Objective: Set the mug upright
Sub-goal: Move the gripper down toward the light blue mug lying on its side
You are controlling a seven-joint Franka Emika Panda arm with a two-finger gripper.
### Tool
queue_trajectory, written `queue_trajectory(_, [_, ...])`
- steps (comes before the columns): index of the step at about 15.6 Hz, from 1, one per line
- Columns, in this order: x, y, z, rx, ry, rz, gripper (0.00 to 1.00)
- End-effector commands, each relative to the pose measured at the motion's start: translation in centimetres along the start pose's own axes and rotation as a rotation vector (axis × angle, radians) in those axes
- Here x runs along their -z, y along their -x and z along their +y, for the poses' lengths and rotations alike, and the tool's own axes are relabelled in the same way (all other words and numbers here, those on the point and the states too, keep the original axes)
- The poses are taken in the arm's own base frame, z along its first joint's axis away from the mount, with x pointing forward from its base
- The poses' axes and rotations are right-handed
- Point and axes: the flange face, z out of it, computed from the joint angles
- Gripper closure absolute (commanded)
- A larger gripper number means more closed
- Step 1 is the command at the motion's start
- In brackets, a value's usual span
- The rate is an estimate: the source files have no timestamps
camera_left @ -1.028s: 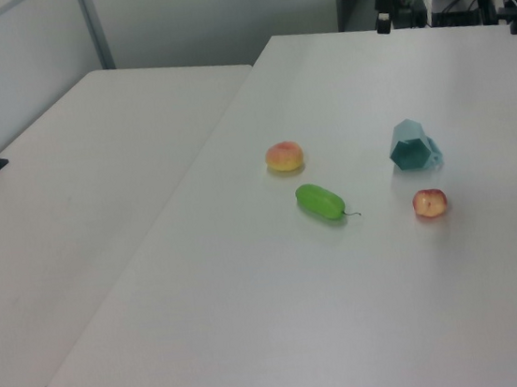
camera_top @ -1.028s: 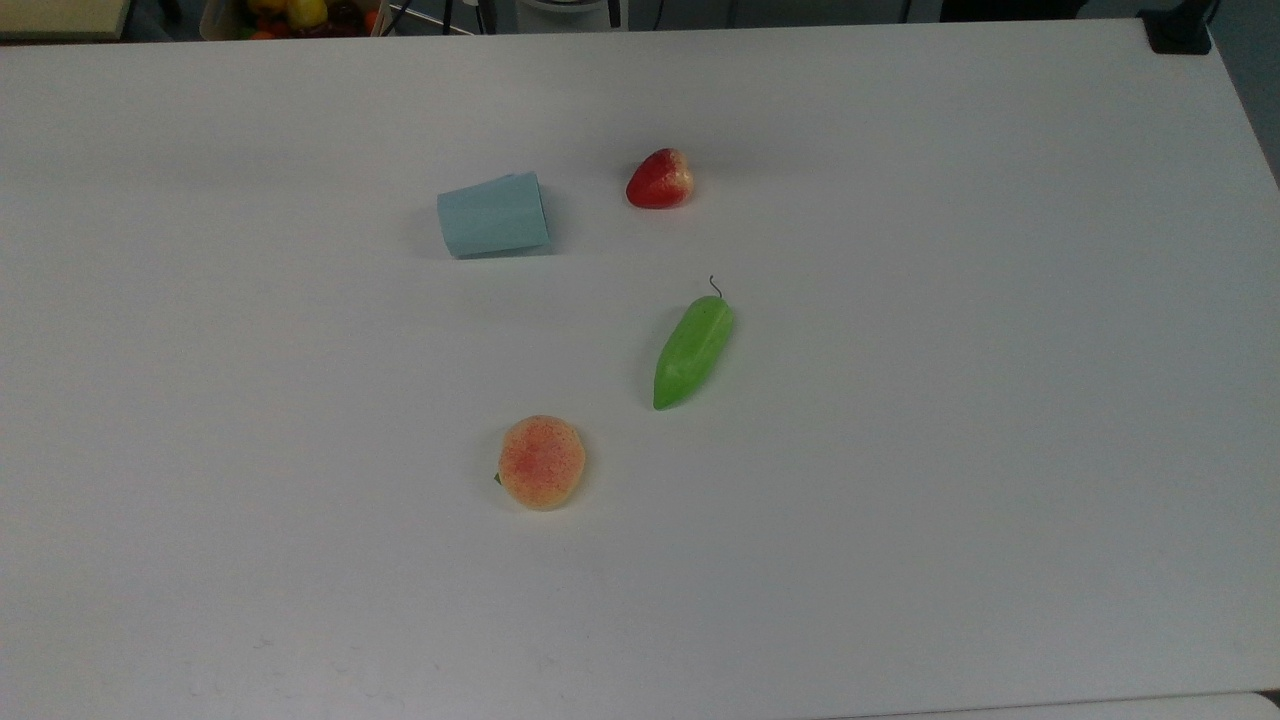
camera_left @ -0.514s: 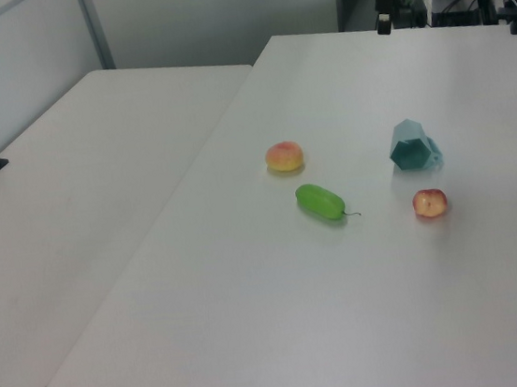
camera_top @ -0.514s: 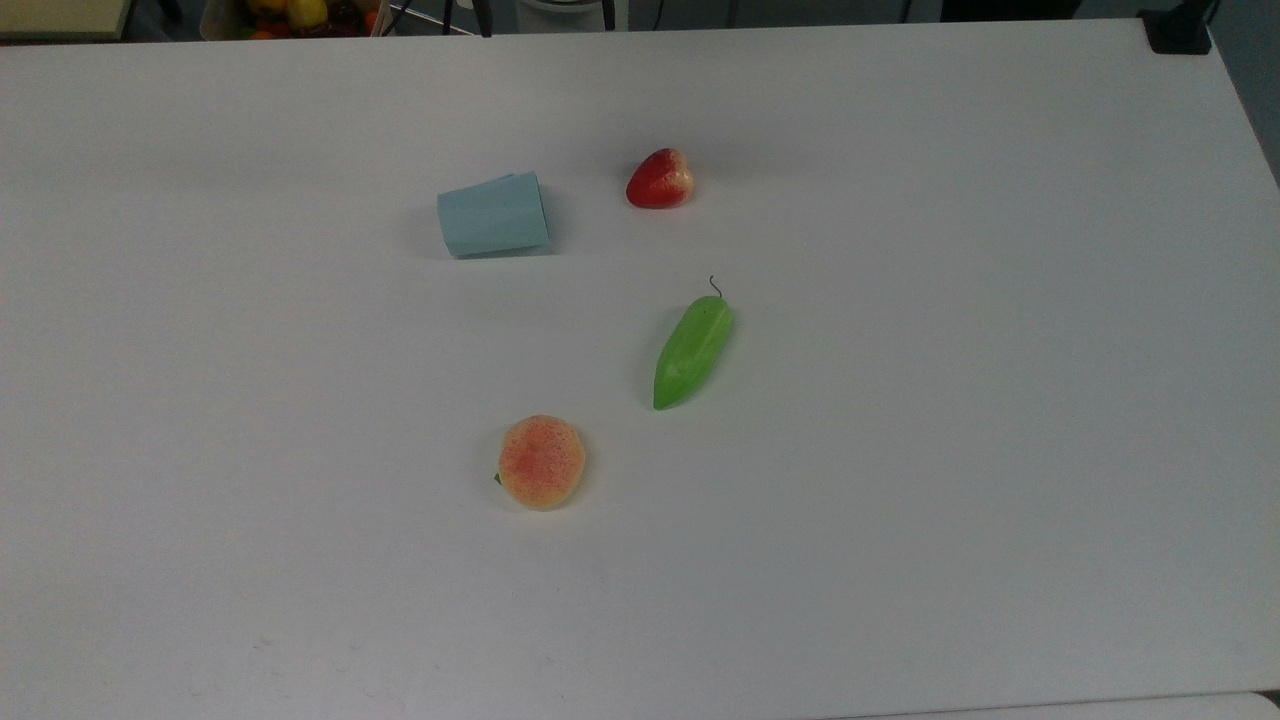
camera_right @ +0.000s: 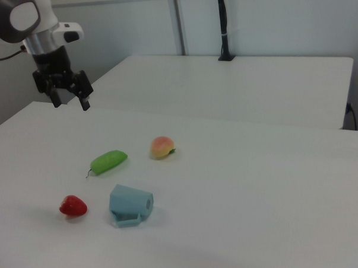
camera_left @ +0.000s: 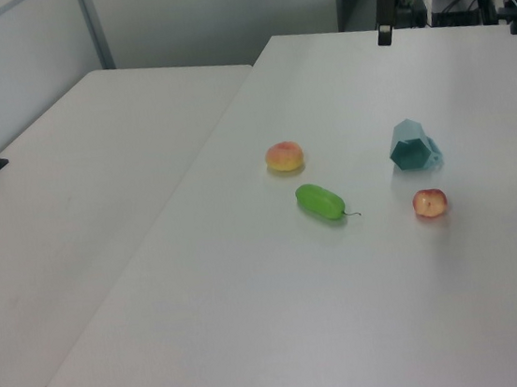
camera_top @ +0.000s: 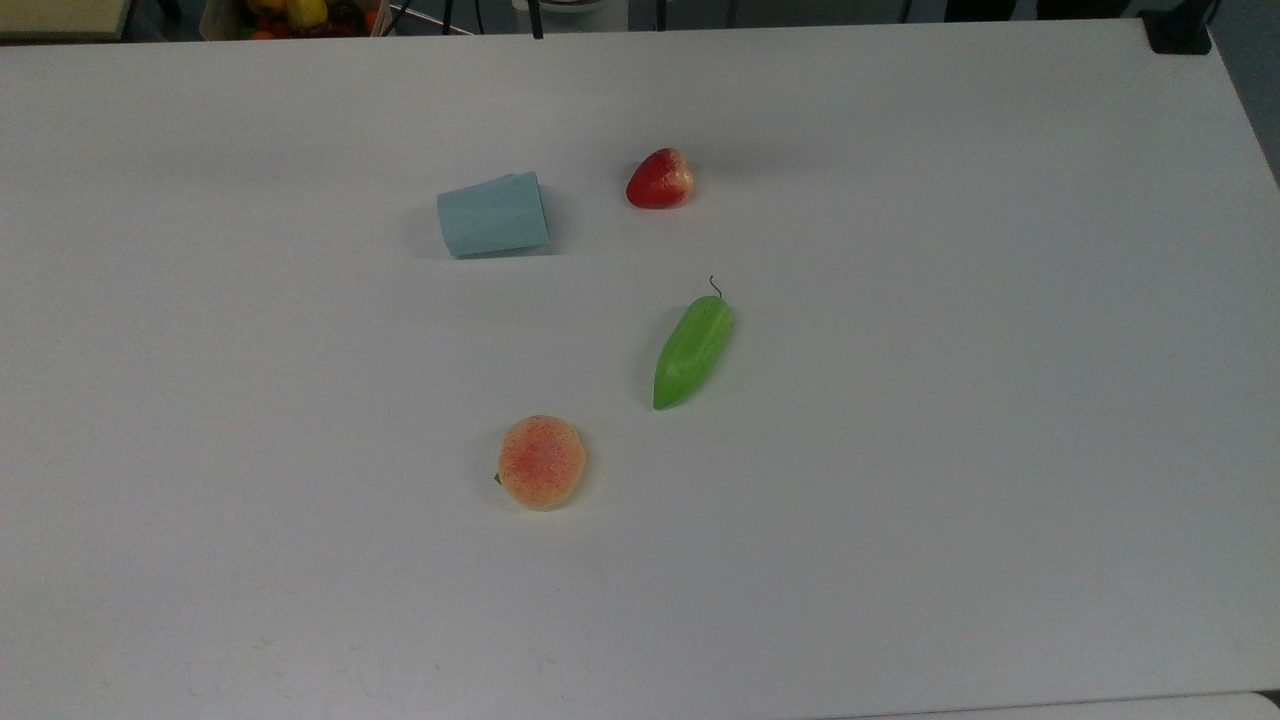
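Note:
The mug [camera_top: 493, 215] is pale blue and faceted, and it lies on its side on the white table [camera_top: 900, 450]. In the left view the mug [camera_left: 412, 145] turns a hexagonal end toward the camera. In the right view the mug [camera_right: 130, 203] lies near the front, right of a red fruit. My gripper [camera_right: 70, 103] hangs open and empty above the table's far left part in the right view, well away from the mug. One dark finger [camera_left: 386, 32] pokes in at the top of the left view, beyond the mug.
A red strawberry-like fruit [camera_top: 660, 180] lies close to the mug on the top view's right. A green pod-shaped vegetable [camera_top: 693, 350] and a peach [camera_top: 541, 462] sit nearer the front. A second table [camera_left: 77, 178] adjoins on the left view's left.
In the left view the gripper's finger has come slightly lower at the table's far edge. The mug and the fruits have not moved.

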Motion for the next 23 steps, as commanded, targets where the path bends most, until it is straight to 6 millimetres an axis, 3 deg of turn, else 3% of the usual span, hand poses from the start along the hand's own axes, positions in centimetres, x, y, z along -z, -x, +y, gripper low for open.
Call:
queue_trajectory(1, [-1.8, 0.7, -3.7, -0.034, 0.089, -0.010, 0.00])
queue_trajectory(6, [-6.8, 2.3, -8.2, 0.000, 0.262, -0.051, 0.00])
queue_trajectory(9, [-11.0, 3.4, -9.9, 0.027, 0.376, -0.062, 0.00])
queue_trajectory(13, [-16.4, 4.5, -9.7, 0.057, 0.506, -0.049, 0.00])
queue_trajectory(23, [-24.7, 5.3, -5.9, 0.072, 0.783, 0.027, 0.00])
